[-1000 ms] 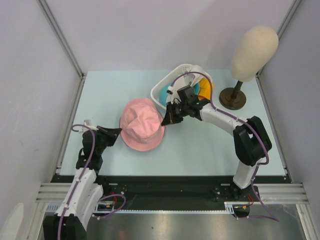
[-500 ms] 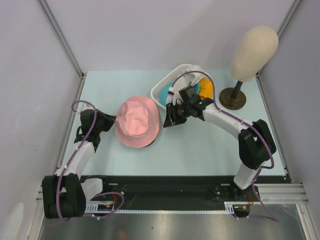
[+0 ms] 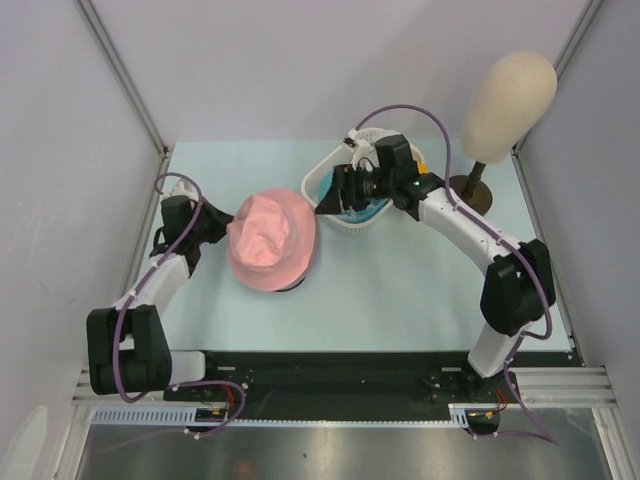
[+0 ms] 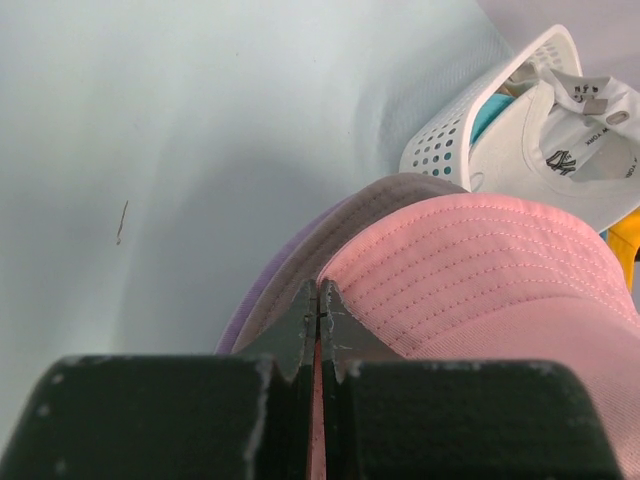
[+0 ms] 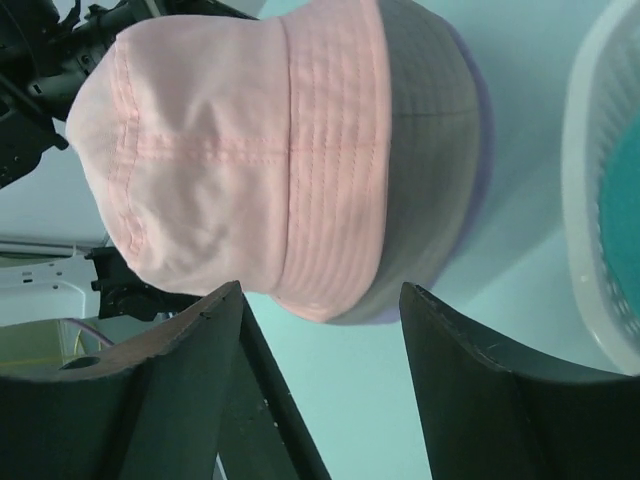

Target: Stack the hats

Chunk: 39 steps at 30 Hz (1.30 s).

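The pink hat (image 3: 272,240) lies left of centre on the table, on top of the lavender hat (image 4: 262,290), whose brim sticks out underneath (image 5: 478,130). My left gripper (image 3: 222,228) is shut on the pink hat's left brim (image 4: 318,292), with pink fabric between its fingers. My right gripper (image 3: 330,200) hangs open and empty at the left edge of the white basket (image 3: 345,228), apart from the pink hat (image 5: 220,150). The teal hat (image 3: 366,211) lies in the basket. An orange hat (image 4: 626,250) shows at the basket's far side.
A white NY cap (image 4: 560,150) rests on top in the basket. A beige mannequin head (image 3: 508,100) stands on a dark round base (image 3: 465,196) at the back right. Metal frame posts and grey walls border the table.
My right gripper has let go of the pink hat's right brim, opened, and pulled back over the basket. My left gripper has kept hold of the hat's left brim, and the hat has shifted left.
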Each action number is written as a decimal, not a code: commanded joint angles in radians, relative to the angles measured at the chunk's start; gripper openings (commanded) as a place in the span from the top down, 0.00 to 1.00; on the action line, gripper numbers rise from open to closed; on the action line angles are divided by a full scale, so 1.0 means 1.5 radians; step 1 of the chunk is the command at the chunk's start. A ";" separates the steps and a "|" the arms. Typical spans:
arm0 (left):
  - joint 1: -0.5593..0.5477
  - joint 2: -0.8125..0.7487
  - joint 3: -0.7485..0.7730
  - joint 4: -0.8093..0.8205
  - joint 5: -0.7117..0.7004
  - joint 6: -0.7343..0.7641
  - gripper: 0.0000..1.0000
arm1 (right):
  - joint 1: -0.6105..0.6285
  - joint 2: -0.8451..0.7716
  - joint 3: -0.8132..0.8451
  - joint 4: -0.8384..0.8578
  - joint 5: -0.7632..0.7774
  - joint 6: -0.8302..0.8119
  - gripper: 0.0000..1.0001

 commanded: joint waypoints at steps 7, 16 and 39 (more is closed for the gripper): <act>0.004 -0.011 0.025 0.040 0.031 0.021 1.00 | -0.002 0.092 0.051 0.095 -0.096 0.011 0.29; 0.004 -0.013 0.020 0.031 0.040 0.030 1.00 | 0.005 0.137 0.056 0.169 -0.159 0.055 0.28; 0.005 -0.034 -0.002 0.041 0.027 0.020 1.00 | 0.008 0.191 0.049 0.098 -0.063 0.122 1.00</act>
